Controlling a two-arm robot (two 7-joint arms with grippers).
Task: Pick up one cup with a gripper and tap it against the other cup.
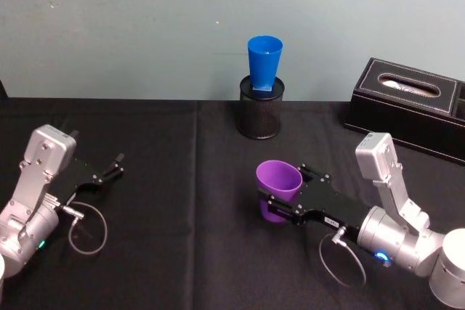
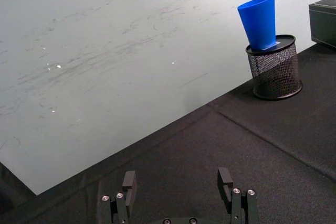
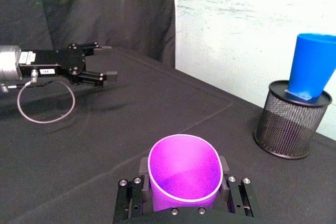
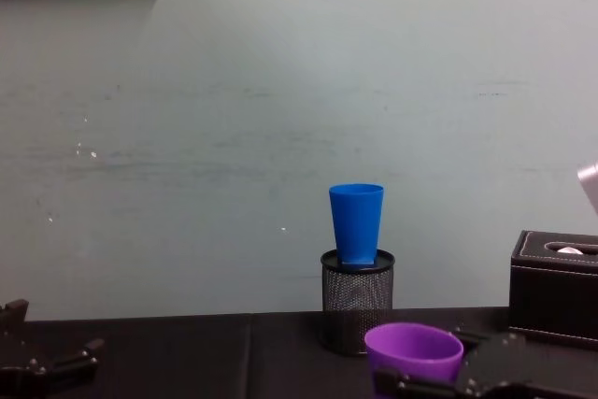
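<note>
My right gripper [image 1: 285, 192] is shut on the purple cup [image 1: 278, 181], which stays upright low over the black cloth at centre right. In the right wrist view its fingers [image 3: 227, 174] press both sides of the purple cup [image 3: 184, 174]. I cannot tell whether the cup's base touches the cloth. The blue cup [image 1: 264, 59] stands upright on top of a black mesh holder [image 1: 260, 112] at the back centre, well apart from the purple cup [image 4: 413, 348]. My left gripper [image 1: 116, 166] rests open and empty at the far left.
A black tissue box [image 1: 407, 107] sits at the back right, near the right arm. The wall rises right behind the mesh holder [image 2: 274, 69]. Bare black cloth lies between the purple cup and the holder [image 3: 286, 124].
</note>
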